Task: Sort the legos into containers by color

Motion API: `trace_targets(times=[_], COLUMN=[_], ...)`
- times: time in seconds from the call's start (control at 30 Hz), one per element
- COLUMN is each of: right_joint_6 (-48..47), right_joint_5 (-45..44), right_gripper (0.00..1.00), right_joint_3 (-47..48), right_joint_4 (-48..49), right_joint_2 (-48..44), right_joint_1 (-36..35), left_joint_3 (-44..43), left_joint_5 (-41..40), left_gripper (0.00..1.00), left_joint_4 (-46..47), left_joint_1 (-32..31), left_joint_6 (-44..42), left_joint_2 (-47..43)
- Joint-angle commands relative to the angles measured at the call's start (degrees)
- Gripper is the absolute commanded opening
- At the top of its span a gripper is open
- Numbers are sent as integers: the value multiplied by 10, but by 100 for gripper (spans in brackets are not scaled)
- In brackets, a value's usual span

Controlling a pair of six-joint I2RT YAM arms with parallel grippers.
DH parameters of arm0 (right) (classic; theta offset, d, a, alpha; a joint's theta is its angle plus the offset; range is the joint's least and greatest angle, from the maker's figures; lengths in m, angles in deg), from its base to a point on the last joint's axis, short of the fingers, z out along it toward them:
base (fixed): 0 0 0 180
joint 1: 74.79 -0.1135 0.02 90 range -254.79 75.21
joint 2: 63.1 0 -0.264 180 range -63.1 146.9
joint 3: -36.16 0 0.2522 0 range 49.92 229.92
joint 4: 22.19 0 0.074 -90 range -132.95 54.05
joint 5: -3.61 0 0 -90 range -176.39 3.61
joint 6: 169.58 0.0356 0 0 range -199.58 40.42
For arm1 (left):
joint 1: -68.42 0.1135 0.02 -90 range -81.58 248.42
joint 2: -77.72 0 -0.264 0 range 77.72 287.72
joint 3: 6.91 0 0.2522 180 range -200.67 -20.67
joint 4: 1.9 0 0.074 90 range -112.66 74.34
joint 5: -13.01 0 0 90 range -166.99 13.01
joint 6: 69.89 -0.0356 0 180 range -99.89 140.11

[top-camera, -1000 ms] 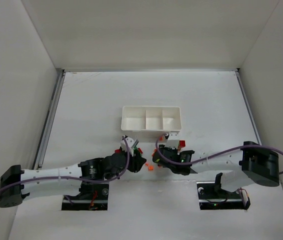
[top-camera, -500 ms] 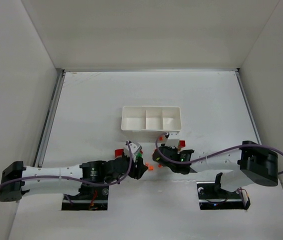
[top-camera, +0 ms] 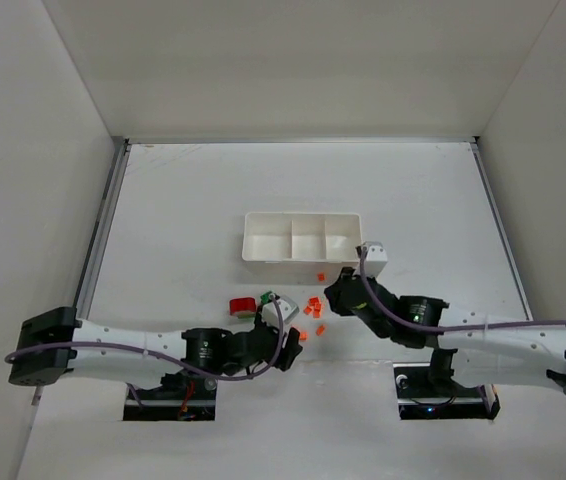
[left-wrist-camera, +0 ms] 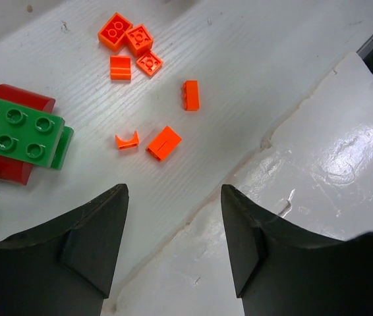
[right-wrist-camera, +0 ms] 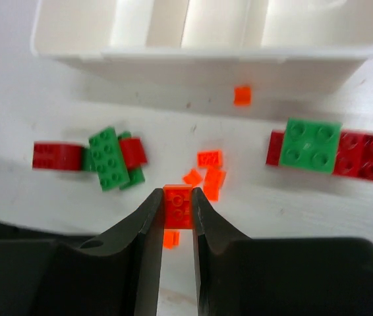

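Viewing from above: the tray sits beyond loose orange bricks on the bench. Left wrist: left hand spread, empty, above them. Right wrist: right hand pinches one orange brick; next, likely lifting it to a compartment.

top: high overhead, far, looking down | wrists: close, angled down; all share orange legos
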Motion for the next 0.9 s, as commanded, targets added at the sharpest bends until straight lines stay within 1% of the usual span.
trace_targets(times=[0.0,0.17,0.27,0.33,0.4,0.5,0.53,0.63,0.7,0.77,0.87], right_joint_6=[-106,-191,-221,-237,-246,-255,-257,-257,-257,-251,-232], right_joint_5=[6,93,110,111,112,113,113,112,109,108,108], right_gripper=[20,20,20,20,21,29,33,50,56,56,52], right_joint_3=[28,57,79,90,97,103,105,105,96,80,49], right_joint_4=[56,138,155,162,172,184,187,188,189,189,190], right_joint_2=[-15,25,71,93,107,126,129,128,116,95,70], right_joint_1=[72,206,253,269,282,295,297,293,291,280,256], left_joint_3=[-10,-25,-33,-39,-46,-58,-60,-64,-65,-65,-65], left_joint_5=[-21,-40,-57,-67,-75,-79,-82,-90,-94,-94,-99], left_gripper=[56,56,56,56,55,54,54,54,53,53,50], left_joint_4=[45,47,49,52,52,52,53,55,56,60,64], left_joint_1=[-8,-15,-23,-24,-25,-27,-27,-28,-27,-23,-20], left_joint_6=[7,11,17,30,40,43,43,43,43,43,47], left_joint_2=[14,56,83,105,128,156,163,173,176,179,187])
